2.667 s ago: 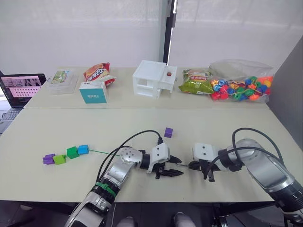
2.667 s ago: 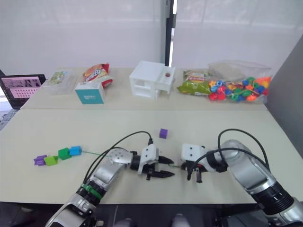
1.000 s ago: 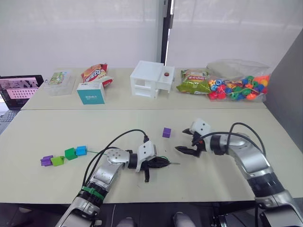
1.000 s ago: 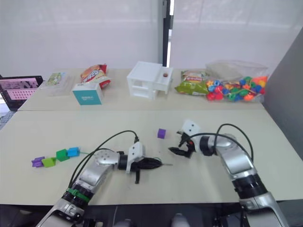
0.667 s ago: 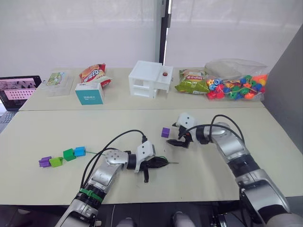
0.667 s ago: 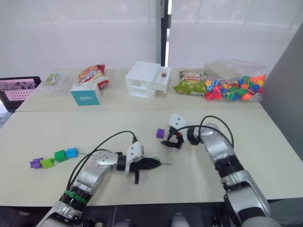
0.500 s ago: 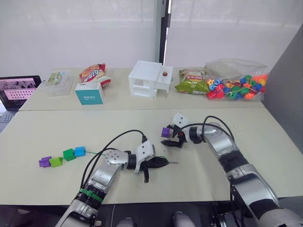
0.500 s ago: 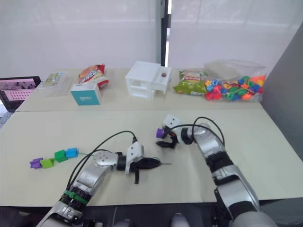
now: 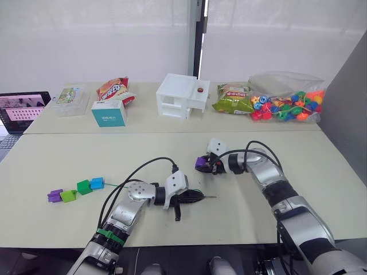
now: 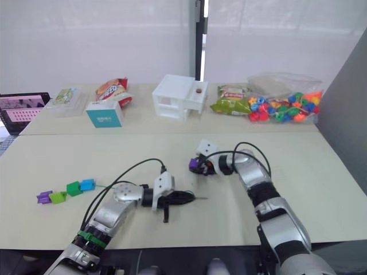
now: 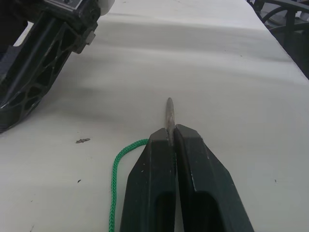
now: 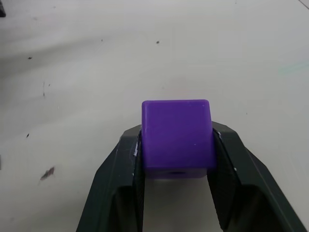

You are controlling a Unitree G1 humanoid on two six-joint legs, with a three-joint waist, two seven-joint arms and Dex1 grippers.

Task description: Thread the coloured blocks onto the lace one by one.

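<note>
On the table [image 9: 69, 166], near edge:
Left gripper [image 11: 170, 140]: jaws closed on the lace [image 11: 115, 181] tip, which pokes out past the fingertips; lies low on the table.
Right gripper [image 12: 176, 159]: jaws clamped on 1 purple block [image 12: 176, 137], 1 finger on each side.
Spacing: purple block sits just beyond the lace tip, apart from it.
Threaded blocks [image 9: 76, 189]: 4 in a row at the lace's far left end, purple, lime, green, blue.
</note>
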